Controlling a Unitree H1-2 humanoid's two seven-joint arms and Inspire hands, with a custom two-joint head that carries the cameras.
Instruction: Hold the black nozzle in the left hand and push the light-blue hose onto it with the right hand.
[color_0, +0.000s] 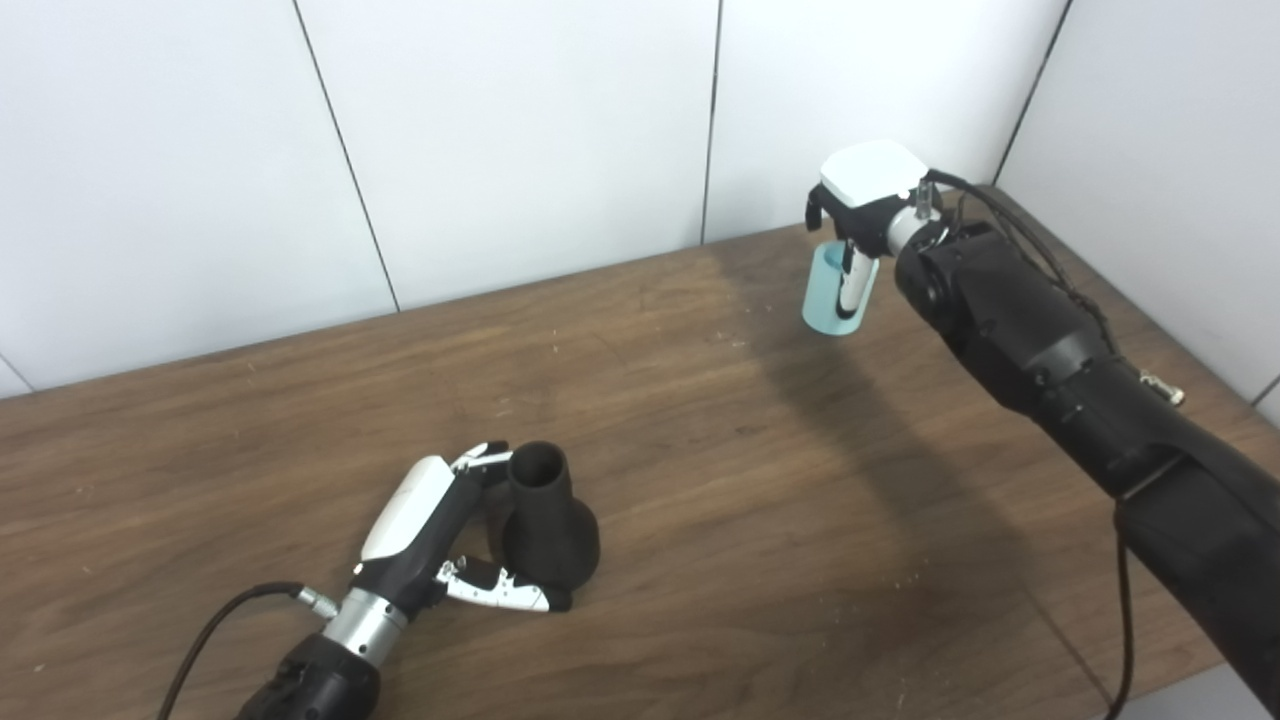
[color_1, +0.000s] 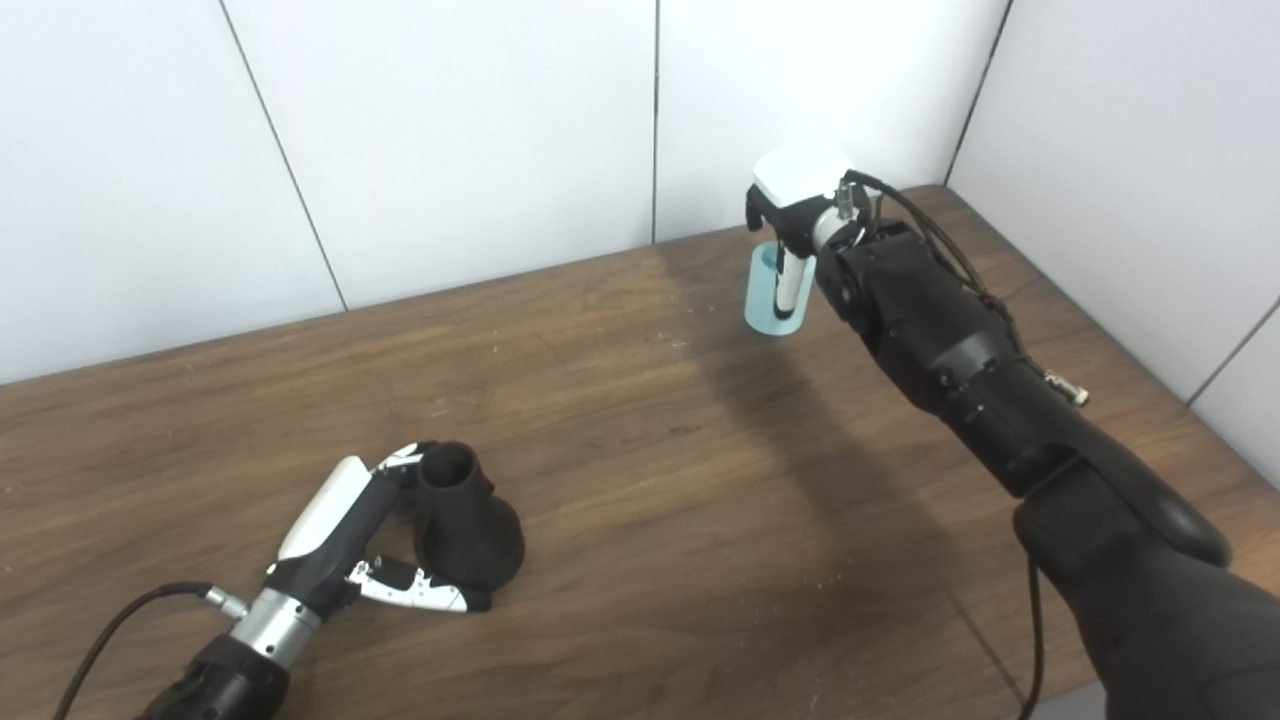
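The left hand (color_0: 440, 530) lies low on the wooden table (color_0: 700, 480) near the front left, its fingers curled around the black nozzle (color_0: 548, 520). The upper fingers press against the narrow neck just below the nozzle's open mouth, and the thumb (color_0: 505, 592) reaches along the table at the foot of the flared base, so the hand wraps the nozzle from its left side. The nozzle stands upright on its wide end, narrow opening pointing up, and appears to rest on the tabletop inside that grasp. Far across the table, near the back right corner by the white panelled wall (color_0: 500, 130), the right hand (color_0: 868, 205) is held roughly level with its fingers closed around the light-blue hose (color_0: 830, 295). This hose is a short, pale-blue tube held roughly upright; a white finger crosses its front, and its lower end sits at or just above the table surface, though contact there cannot be judged. The two hands and their pieces are well apart, with bare wood between them. A black cable (color_0: 215, 625) trails from the left wrist.
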